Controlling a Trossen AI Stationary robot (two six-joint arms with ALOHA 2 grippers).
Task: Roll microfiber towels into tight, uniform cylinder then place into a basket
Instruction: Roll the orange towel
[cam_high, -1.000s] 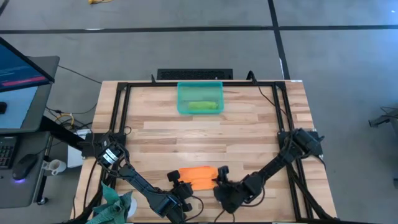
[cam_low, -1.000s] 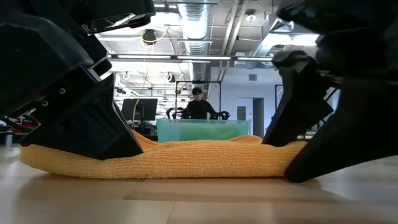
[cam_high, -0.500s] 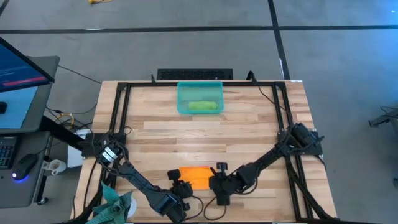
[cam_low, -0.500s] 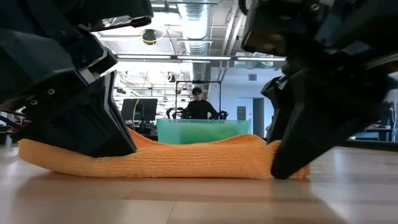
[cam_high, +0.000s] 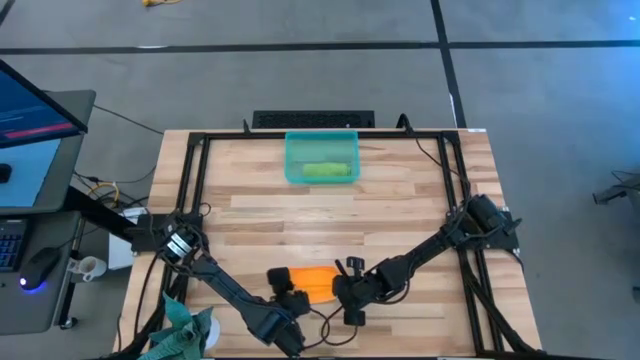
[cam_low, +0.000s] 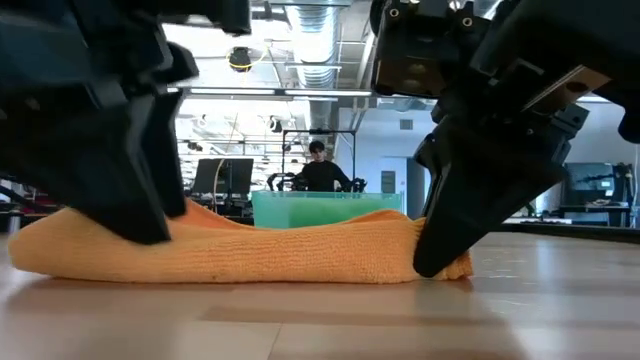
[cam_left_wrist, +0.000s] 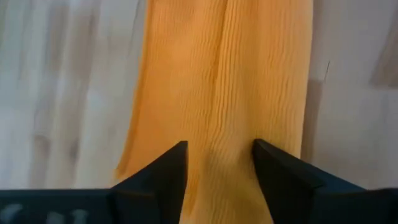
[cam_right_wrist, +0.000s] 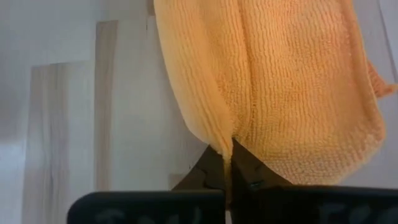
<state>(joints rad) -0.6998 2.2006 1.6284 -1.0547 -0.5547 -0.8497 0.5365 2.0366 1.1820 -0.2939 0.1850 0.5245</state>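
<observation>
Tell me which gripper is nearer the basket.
Right, marginally. The right gripper, pinching the orange towel's right end, and the left gripper, open at its left end, both sit far from the basket across the table.

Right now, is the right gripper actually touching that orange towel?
Touching. The right wrist view shows the right gripper shut, pinching a fold of the orange towel's edge between its fingertips.
</observation>
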